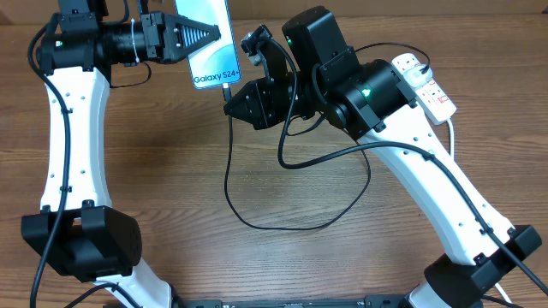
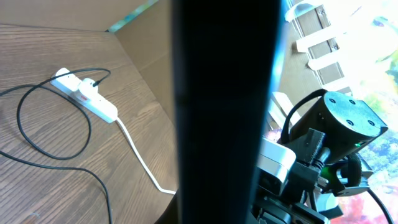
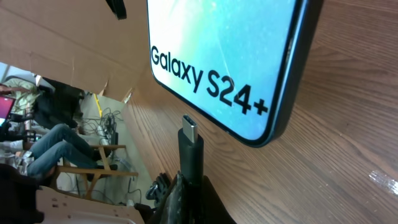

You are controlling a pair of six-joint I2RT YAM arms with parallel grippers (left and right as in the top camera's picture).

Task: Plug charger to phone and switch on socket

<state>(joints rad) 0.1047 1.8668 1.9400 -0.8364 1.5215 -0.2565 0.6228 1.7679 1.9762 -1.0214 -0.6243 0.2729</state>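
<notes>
Left jaws are pinched on the phone [image 1: 211, 47], holding it at the far edge of the bench [image 1: 171, 171], roughly centre, screen up with "Galaxy S24+" readable overhead. On my left wrist view the phone's dark body blocks mid-frame. Right jaws are pressed tight on the charger [image 1: 227, 162] just behind its connector tip [image 3: 189, 129]. The tip points at the phone's near end, just beside it, with a gap visible, so it's not inserted. Cable loops slack across mid-bench. The socket [image 1: 424, 84] lies far right with the white plug [image 2: 89, 83] seated in it. I can't read the switch position. The white lead [image 2: 140, 155] runs off the socket's near end.
</notes>
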